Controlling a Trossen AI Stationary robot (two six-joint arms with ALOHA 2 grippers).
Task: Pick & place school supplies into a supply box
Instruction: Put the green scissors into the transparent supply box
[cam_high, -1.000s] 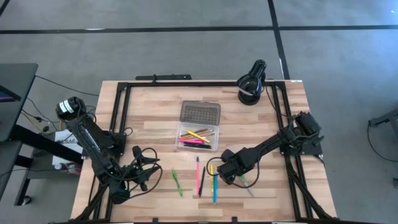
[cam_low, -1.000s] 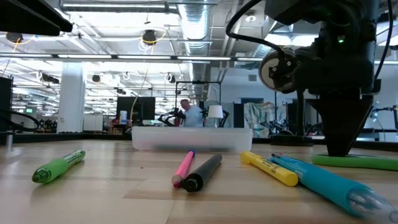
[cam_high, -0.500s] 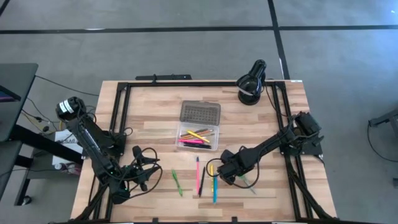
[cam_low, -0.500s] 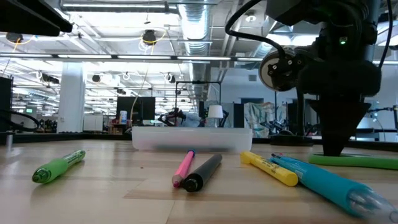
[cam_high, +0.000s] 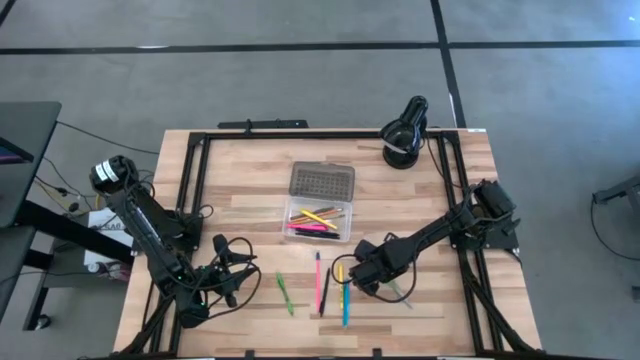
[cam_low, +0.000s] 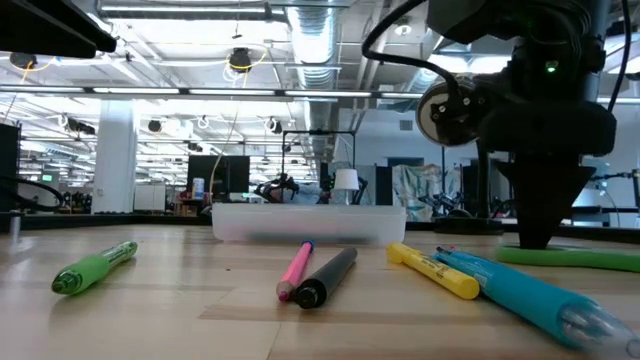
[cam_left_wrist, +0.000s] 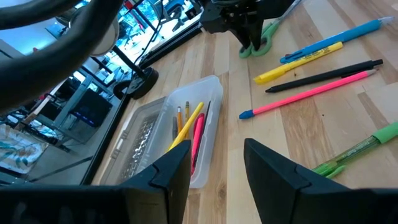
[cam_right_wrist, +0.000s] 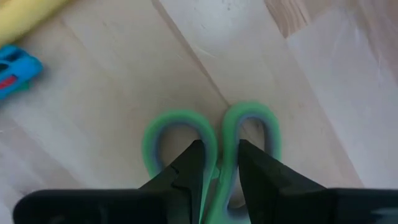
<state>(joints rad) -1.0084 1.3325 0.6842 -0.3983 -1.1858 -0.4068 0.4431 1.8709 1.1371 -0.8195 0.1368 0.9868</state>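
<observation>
Down on the wooden table (cam_high: 250, 190) the right gripper (cam_right_wrist: 216, 163) was pressed low at about five o'clock from the table's centre, its two dark fingers (cam_right_wrist: 186, 171) pinched around the inner stems of the green-handled scissors (cam_right_wrist: 211, 146), one finger inside each loop. The scissors lay flat on the wood, blades trailing away toward four o'clock in the high view, and they were not lifted.

The supply box (cam_high: 321, 203) sat near the middle of the table, lid swung open toward twelve o'clock, with yellow, orange and pink pencils (cam_left_wrist: 189, 127) already lying in its clear tray. Just beside the right gripper, at its nine o'clock, lay a yellow highlighter (cam_low: 436, 270) and a blue marker (cam_low: 520, 290). Further toward nine came a black pen (cam_low: 325, 277), a pink pencil (cam_low: 296, 268), then a green marker (cam_low: 95, 267) well apart from the rest.

The left gripper (cam_left_wrist: 217, 165) waited at the table's seven o'clock corner, jaws parted, holding nothing and facing the box. A black round lamp (cam_high: 404, 132) stood at the one o'clock corner.
</observation>
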